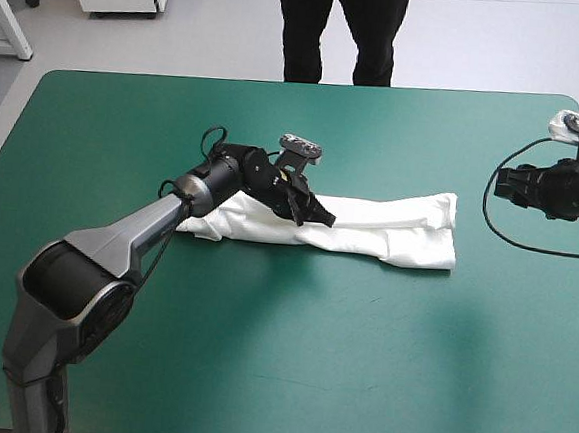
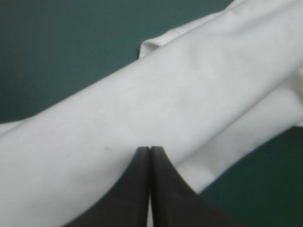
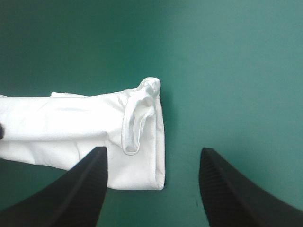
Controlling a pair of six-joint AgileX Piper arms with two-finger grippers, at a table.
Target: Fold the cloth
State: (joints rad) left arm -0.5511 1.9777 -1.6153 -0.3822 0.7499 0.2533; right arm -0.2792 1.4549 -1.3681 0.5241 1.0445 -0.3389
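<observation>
The white T-shirt (image 1: 389, 229) lies on the teal-green cover as a long folded strip running left to right across the middle of the table. My left gripper (image 1: 322, 217) is over the strip's middle with its black fingers shut in a pointed arch. In the left wrist view its tip (image 2: 150, 149) hovers above the smooth cloth (image 2: 189, 94), and no pinch or pucker shows. My right gripper (image 1: 501, 183) hovers open near the table's right edge, apart from the shirt. The strip's right end (image 3: 142, 137) lies ahead of the right gripper (image 3: 154, 150), closer to one finger.
The teal-green cover (image 1: 358, 362) stretches broad between the T-shirt and the table's near edge. The far edge (image 1: 310, 86) runs well behind the strip.
</observation>
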